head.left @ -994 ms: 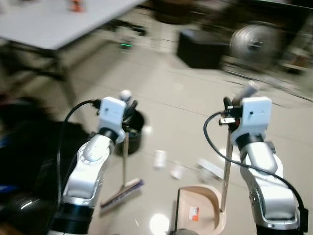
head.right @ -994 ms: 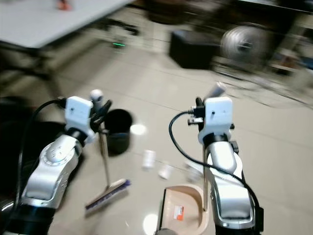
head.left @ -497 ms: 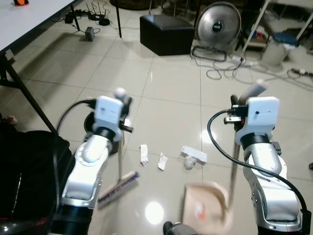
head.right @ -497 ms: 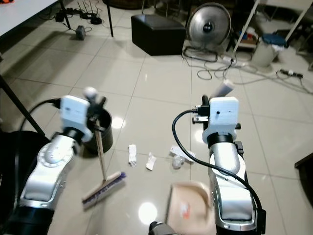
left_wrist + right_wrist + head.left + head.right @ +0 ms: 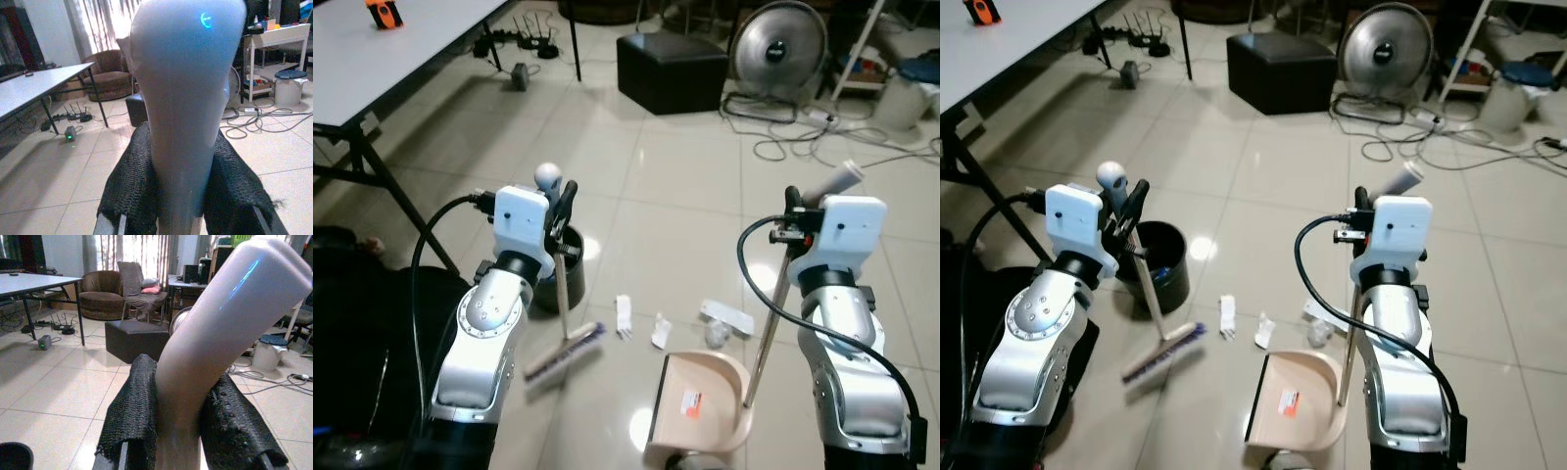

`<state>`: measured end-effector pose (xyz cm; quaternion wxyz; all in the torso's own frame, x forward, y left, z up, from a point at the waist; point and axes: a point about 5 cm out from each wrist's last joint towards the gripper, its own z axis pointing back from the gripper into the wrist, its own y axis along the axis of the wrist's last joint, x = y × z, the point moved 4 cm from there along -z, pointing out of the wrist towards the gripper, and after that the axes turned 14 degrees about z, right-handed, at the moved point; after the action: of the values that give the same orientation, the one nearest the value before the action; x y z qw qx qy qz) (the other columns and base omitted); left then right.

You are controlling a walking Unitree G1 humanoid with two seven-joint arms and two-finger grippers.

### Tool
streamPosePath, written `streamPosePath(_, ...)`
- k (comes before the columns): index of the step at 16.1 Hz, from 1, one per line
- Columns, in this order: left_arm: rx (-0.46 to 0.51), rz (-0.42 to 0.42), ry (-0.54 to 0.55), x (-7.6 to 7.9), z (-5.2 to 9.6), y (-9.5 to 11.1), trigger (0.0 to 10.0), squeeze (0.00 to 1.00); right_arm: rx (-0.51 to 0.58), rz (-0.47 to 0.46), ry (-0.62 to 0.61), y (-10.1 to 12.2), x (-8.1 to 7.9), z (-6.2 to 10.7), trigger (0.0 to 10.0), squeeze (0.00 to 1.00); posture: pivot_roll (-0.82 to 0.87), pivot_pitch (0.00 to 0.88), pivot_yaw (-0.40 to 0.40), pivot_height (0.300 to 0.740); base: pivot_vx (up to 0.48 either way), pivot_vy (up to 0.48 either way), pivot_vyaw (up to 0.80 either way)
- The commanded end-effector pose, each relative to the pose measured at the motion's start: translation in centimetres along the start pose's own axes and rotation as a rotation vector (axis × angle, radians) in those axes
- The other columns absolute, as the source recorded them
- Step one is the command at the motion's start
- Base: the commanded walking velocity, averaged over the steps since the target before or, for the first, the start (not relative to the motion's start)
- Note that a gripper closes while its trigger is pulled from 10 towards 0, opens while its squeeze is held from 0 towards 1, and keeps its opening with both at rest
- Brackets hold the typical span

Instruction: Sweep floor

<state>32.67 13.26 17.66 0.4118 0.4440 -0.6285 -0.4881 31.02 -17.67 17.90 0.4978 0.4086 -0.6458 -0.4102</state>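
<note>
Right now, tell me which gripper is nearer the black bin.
Left. The left gripper holds the broom right beside the bin; the right gripper holds the dustpan handle farther away.

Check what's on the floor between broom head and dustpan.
In the left eye view, two crumpled paper scraps lie on the tiles between the broom head and the dustpan.

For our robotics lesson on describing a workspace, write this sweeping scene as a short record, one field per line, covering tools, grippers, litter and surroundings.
left gripper: shut on broom handle
broom: head on the floor tiles, beside the black bin
right gripper: shut on dustpan handle
dustpan: beige, resting on the floor, mouth toward the litter
paper scraps: several white pieces lying between broom head and dustpan
surroundings: white table, floor fan, black box
</note>
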Motion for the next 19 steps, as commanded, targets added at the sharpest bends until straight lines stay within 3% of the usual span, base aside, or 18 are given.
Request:
streamPosePath(1, 0.037, -0.014, -0.013, 0.17, -0.08, 1.09, 10.0, 0.00, 0.044, -0.008, -0.023, 0.95, 0.30, -0.11, 10.0, 0.00, -0.05, 0.088, 0.042, 0.740, 0.345, 0.000, -0.80)
streamPosePath(4, 0.040, -0.014, -0.012, 0.14, -0.17, 1.16, 10.0, 0.00, 0.053, -0.009, -0.018, 1.07, 0.20, -0.26, 10.0, 0.00, -0.05, 0.087, 0.041, 0.740, 0.351, 0.000, -0.60)
streamPosePath(19, 0.020, -0.030, -0.009, -0.27, 0.00, 0.79, 10.0, 0.00, 0.053, -0.012, 0.033, 0.83, -0.70, -0.32, 10.0, 0.00, -0.04, 0.079, 0.039, 0.740, 0.346, 0.000, 0.00)
